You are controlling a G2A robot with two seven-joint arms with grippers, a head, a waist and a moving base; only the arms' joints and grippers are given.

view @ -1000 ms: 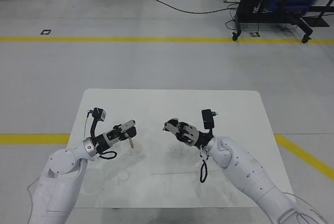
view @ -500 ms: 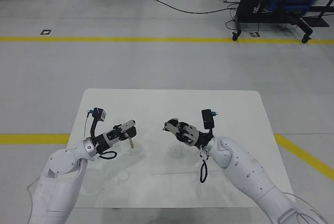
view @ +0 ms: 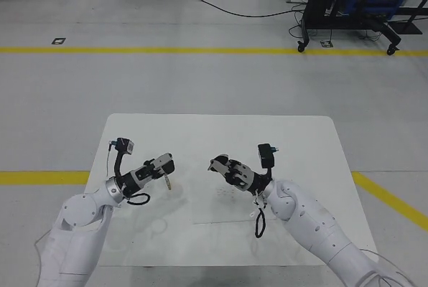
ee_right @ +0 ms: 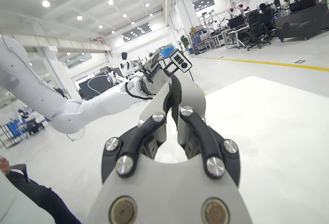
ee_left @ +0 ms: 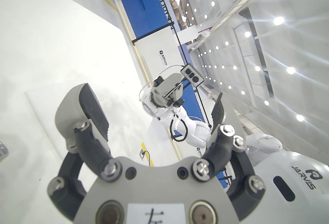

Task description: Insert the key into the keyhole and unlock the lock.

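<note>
Pale floor (view: 199, 86) all round, with a yellow line (view: 164, 50) across the far side and a black wheeled rack (view: 350, 25) far right. White table (view: 300, 143); both grippers mid-table, well in from every edge. Left gripper (view: 164, 166) spread wide. Right gripper (view: 218, 164) facing it, well apart, fingers pinched together; anything between them not tellable. Small metal piece (view: 169, 182) just near-side of left gripper; lock or key, cannot tell.

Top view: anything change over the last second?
The right gripper, shut, slid slightly toward the left gripper and the robot's side of the table. Nothing was grasped or released. The left gripper and the small metal piece by it stayed put.
</note>
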